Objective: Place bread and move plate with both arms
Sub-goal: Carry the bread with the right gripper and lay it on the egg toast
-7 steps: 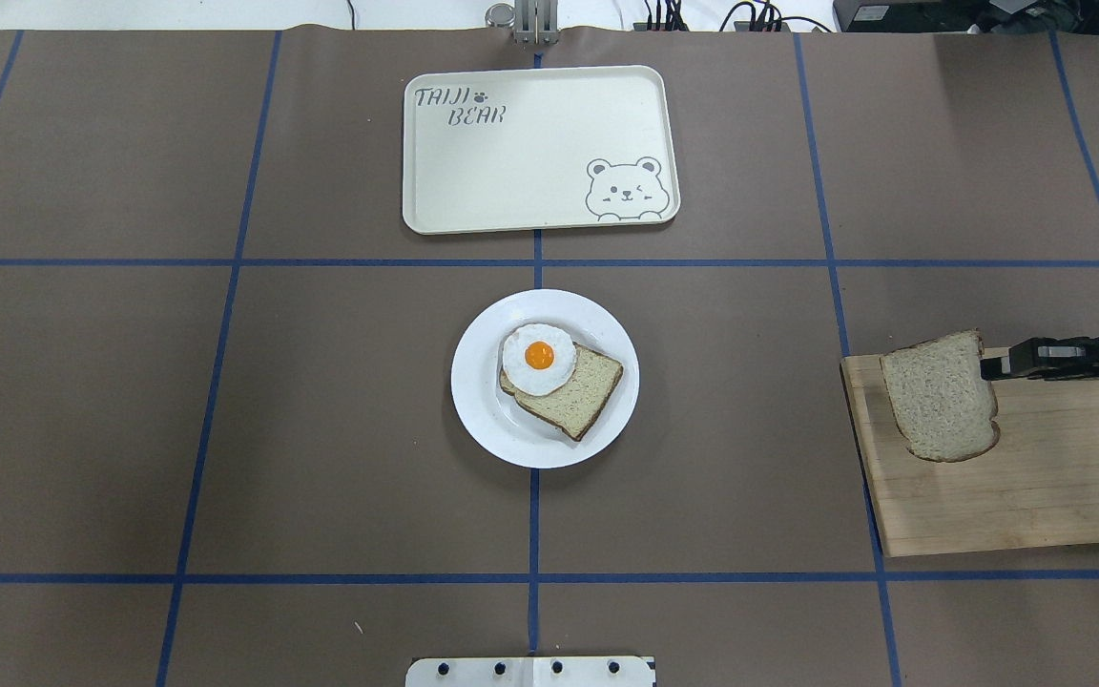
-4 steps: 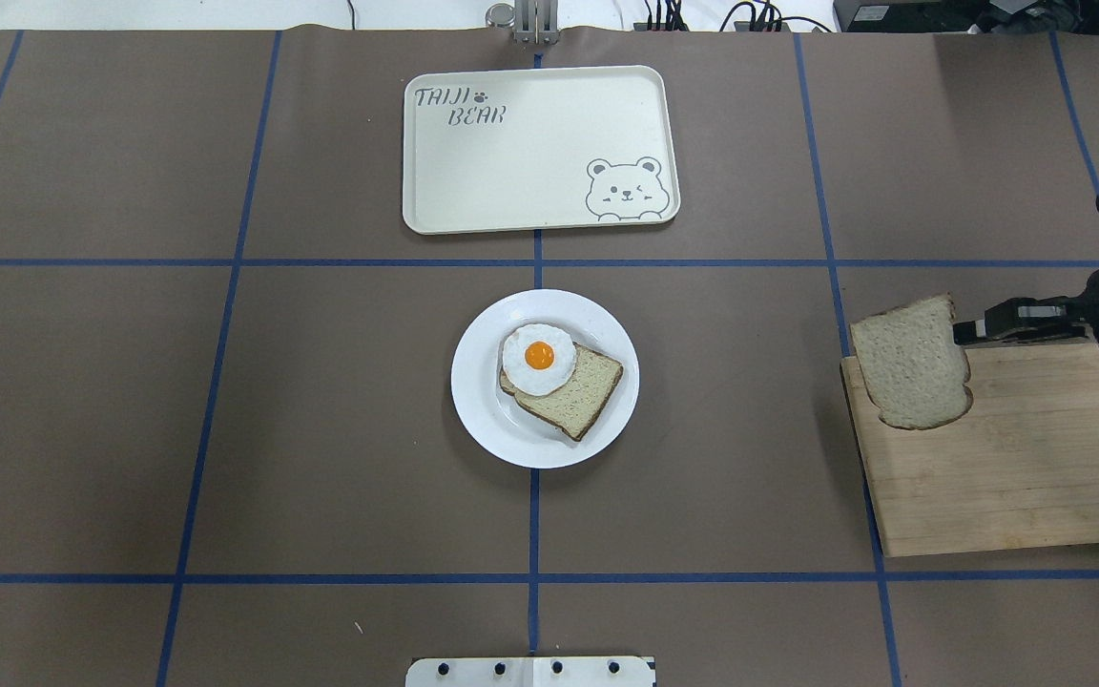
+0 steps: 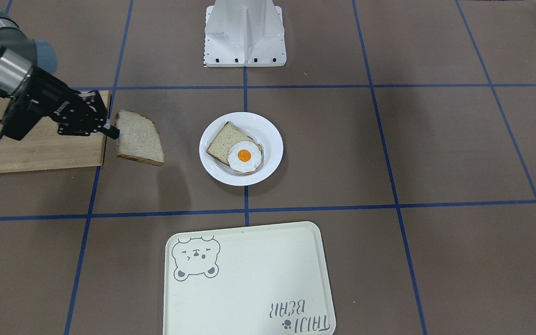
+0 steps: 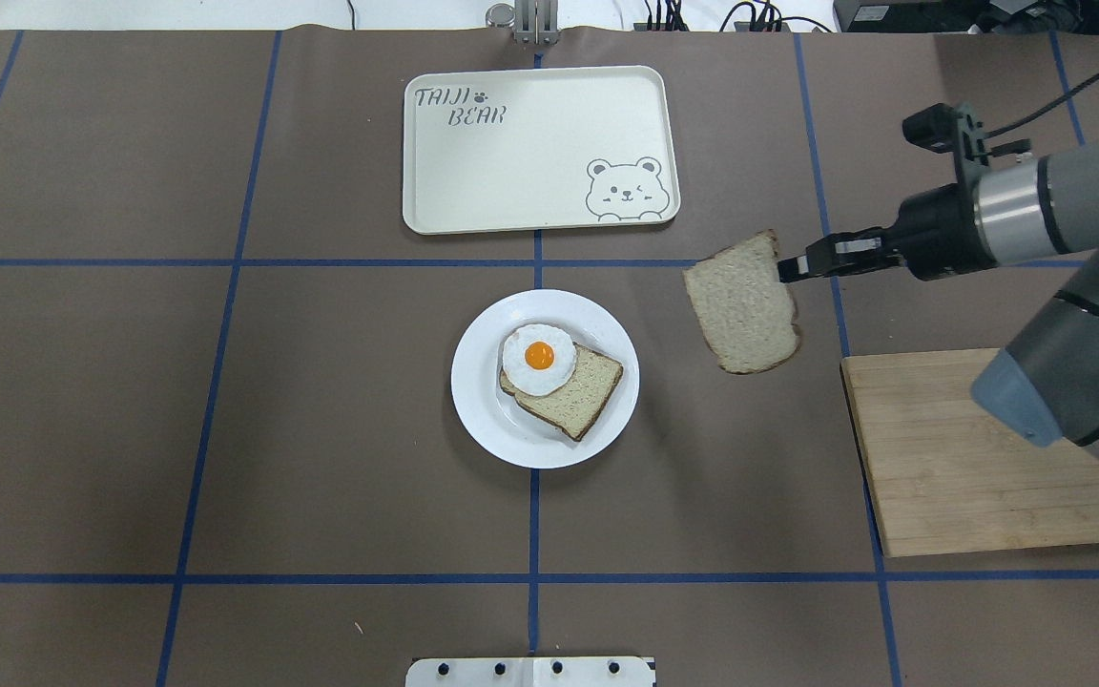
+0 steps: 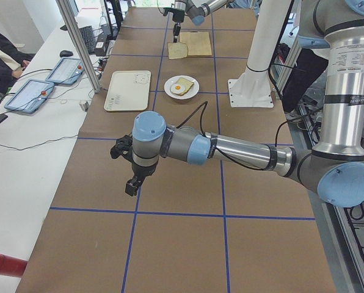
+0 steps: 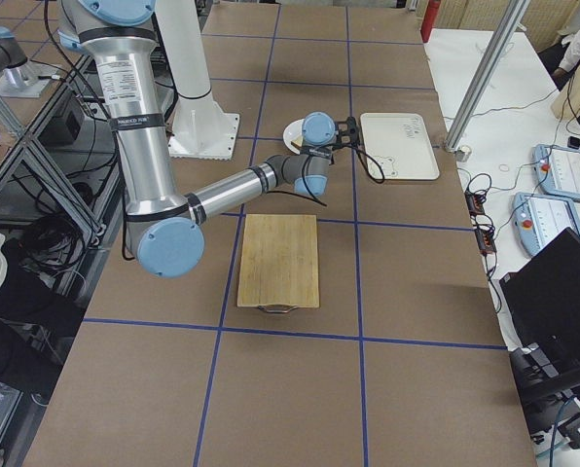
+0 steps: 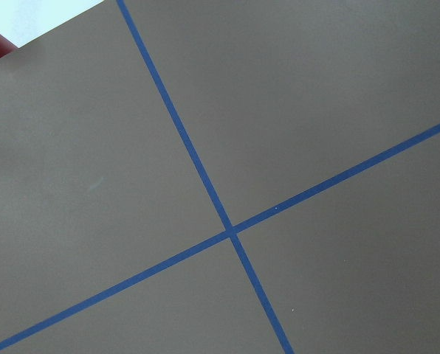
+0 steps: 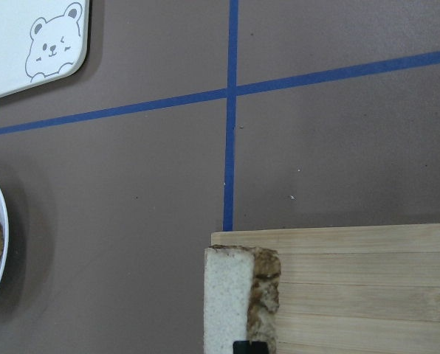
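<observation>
Right gripper (image 4: 791, 269): the jaws are clenched on the dark crust at one corner of the bread (image 4: 742, 303). This is a squarish, porous, light tan slice. It hangs tilted out ahead of the fingertips, clear of the matte brown table cover (image 4: 321, 429).

Behind the jaws, under the wrist and forearm, lies a rectangular cutting board (image 4: 969, 477) of pale wood strips. The held slice is past the board's edge.

Ahead of the jaws, beyond the slice and apart from it, sits the plate (image 4: 473, 401), round, glossy white and shallow. It carries a second slice (image 4: 580, 393) with a smooth white fried egg (image 4: 538, 359) with an orange yolk resting partly on it.

To one side of the jaws, well apart, is a cream rectangular tray (image 4: 530, 153) with rounded corners and a bear drawing.

Left gripper (image 5: 132, 183): it points down over bare cover crossed by blue tape lines (image 7: 231, 232). I cannot tell how its jaws stand.
</observation>
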You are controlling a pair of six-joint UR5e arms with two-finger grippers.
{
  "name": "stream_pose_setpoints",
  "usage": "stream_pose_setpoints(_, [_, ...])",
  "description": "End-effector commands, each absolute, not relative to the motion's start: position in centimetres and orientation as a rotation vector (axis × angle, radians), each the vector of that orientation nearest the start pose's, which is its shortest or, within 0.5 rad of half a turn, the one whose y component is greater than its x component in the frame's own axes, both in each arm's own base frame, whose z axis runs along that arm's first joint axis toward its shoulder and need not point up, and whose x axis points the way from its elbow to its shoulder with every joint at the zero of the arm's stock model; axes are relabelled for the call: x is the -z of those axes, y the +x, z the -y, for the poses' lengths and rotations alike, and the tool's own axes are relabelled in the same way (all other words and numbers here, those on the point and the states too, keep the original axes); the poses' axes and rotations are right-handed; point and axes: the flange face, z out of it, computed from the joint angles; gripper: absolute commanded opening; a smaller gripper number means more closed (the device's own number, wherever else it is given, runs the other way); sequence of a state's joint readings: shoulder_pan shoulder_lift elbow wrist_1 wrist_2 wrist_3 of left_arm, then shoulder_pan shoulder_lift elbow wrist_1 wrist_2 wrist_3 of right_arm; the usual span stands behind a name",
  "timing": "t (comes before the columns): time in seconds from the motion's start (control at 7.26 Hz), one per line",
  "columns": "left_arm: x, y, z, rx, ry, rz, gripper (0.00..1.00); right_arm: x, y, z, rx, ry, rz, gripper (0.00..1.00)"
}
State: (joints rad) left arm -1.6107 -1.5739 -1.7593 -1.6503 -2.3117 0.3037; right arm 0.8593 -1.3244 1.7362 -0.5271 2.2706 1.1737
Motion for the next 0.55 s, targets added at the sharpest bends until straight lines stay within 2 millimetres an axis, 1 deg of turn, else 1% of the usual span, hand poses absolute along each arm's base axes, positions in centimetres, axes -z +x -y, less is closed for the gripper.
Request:
stream_pose_setpoints(0.0, [-56.0, -8.6, 49.9, -0.348, 0.376, -0.686, 0.98, -26.5, -39.6, 43.1, 0.19, 0.428, 1.498, 0.0])
stream_pose_setpoints(0.14, [-56.3, -8.6, 49.9, -0.346, 0.37, -0.687, 0.98, -24.5, -43.5, 41.9, 0.199, 0.458, 1.492, 0.0])
stream_pose_setpoints(0.28, [-56.7, -8.6, 49.6, -0.343, 0.363, -0.689, 0.98, -24.5, -47.3, 41.3, 0.266, 0.542, 1.452, 0.0])
stream_pose_setpoints(0.41, [-56.9, -8.6, 49.6, -0.341, 0.358, -0.69, 0.98, -25.8, -48.6, 41.3, 0.302, 0.568, 1.416, 0.0])
